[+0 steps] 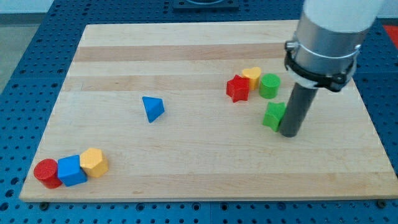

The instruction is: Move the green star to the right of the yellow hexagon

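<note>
Surface: a pale wooden board (186,149) with lengthwise grain, lying on a blue perforated table (25,74) that shows round its edges.
Landmark: the yellow plastic hexagon block (94,162) near the board's corner at the view's bottom left.
Neighbours: a blue plastic cube (71,170) touches the hexagon on the view's left; a red plastic cylinder (46,173) sits beyond the cube.
Green star: a small green plastic star block (272,115), far to the view's right of the hexagon and higher up; its points are partly hidden by the rod.
My tip (289,133): touching the star's right side, far right of the hexagon.
Jaws: none; a plain dark rod holding nothing.
Elsewhere: a blue plastic triangle block (152,107) up and right of the hexagon; further right, a red plastic star block (237,88), a yellow plastic heart block (252,76) and a green plastic cylinder (269,86) clustered above the green star.
</note>
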You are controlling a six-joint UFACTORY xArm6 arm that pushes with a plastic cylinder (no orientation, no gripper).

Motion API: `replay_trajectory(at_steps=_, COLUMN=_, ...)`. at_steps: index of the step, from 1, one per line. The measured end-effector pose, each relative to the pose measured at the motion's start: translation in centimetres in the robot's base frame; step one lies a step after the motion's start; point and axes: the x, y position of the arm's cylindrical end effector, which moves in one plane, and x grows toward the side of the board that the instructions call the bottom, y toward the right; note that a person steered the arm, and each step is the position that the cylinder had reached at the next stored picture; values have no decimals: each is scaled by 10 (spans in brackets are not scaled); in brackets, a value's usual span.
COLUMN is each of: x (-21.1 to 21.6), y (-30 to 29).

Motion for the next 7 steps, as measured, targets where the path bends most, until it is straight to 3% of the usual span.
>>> replay_trajectory(at_steps=1, x=0, y=6)
replay_trajectory(at_steps=2, x=-7, y=58)
replay_trajectory(at_steps=3, x=-28, y=57)
replay_trajectory(at_steps=5, x=-29, y=-76)
replay_trajectory(at_steps=7, x=-47, y=-84)
